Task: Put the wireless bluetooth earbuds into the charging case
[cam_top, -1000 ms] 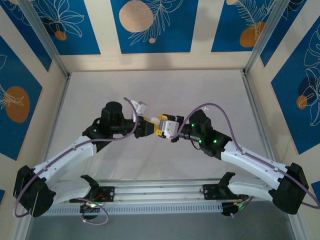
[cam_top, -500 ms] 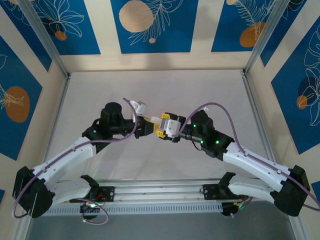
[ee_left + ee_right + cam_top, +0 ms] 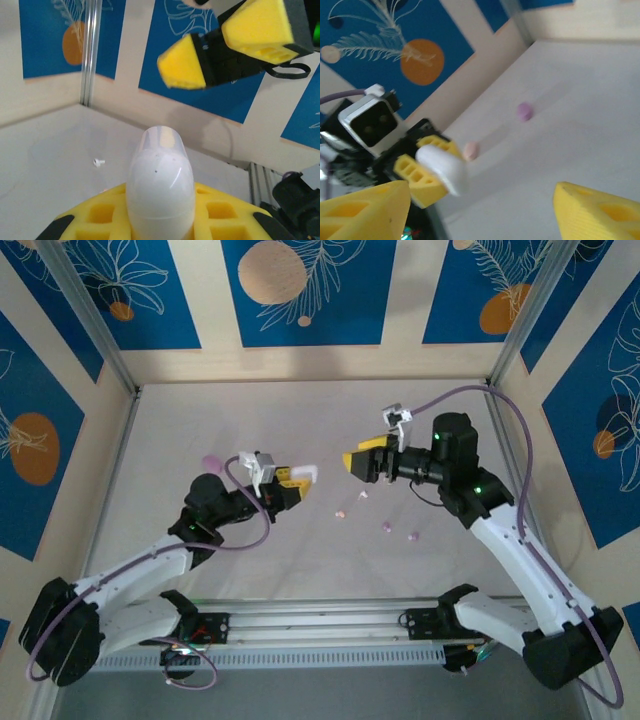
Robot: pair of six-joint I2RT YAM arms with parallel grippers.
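My left gripper (image 3: 292, 478) is shut on a white rounded charging case (image 3: 306, 472), which stands open between its yellow fingers (image 3: 100, 212) in the left wrist view, case (image 3: 160, 185). My right gripper (image 3: 358, 462) hangs open and empty a short way to the right, facing the case (image 3: 442, 167); its fingers (image 3: 365, 210) are wide apart. Several tiny earbuds lie on the table below the gap: a pale pink one (image 3: 340, 512), a white one (image 3: 362, 494), a lilac one (image 3: 387, 528) and another lilac one (image 3: 412, 536). A white bud (image 3: 99, 162) lies beyond the case.
A lilac pebble-like case (image 3: 208, 460) lies left of the left arm, also lilac case (image 3: 524, 111). A pink rounded case (image 3: 471, 150) sits on the table behind the left gripper. Walls and aluminium posts (image 3: 505, 340) bound the white table (image 3: 300, 415).
The two grippers, joined at the table's middle before, have parted. The right one pulled back right and upward, open; the left one drew left with the white case. Earbuds now show on the table.
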